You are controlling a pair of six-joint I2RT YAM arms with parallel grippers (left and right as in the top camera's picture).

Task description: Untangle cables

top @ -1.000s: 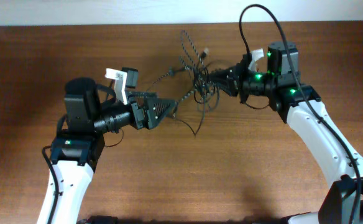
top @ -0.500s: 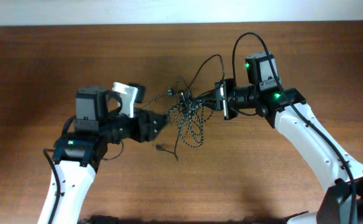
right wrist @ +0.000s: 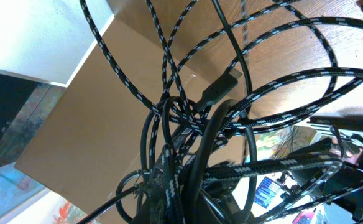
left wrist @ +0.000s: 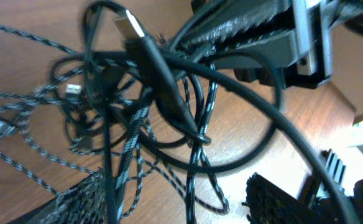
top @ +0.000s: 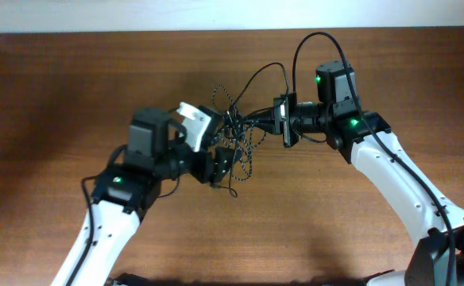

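– Left hand (top: 224, 159): how wide is it, and does it have hold of anything?

– Its fingers (left wrist: 76, 202) stand well apart. Loops of cable run through the gap between them, and one braided strand lies across a finger. The fingers are not closed on any strand.

– And the right hand (top: 246, 123)?

– Closed tight on the cables. Its wrist camera shows a thick bunch of strands gathered where the fingers meet, some speckled and some plain black. Loops fan upward and outward from that bunch.

– Where are the cables relative to the two hands?

– Right between them. From overhead the hands point at each other from left and right, close together, and the tangle fills the space where they meet. The left hand sits just below and to the left of the knot, and the right hand reaches in from the right at the knot's height.

– Can the two cords be told apart?

– Yes. The braided cable (left wrist: 197, 162) is speckled black and white and makes several loose loops. The plain black cable (left wrist: 256, 93) is smooth and sweeps round in wide arcs that cross the braided loops. A metal-tipped plug (left wrist: 132, 25) sticks up near the top of the left wrist view.

– What is beneath it all?

– A brown wooden table (top: 57, 95). The tangle is around its middle, toward the far edge.
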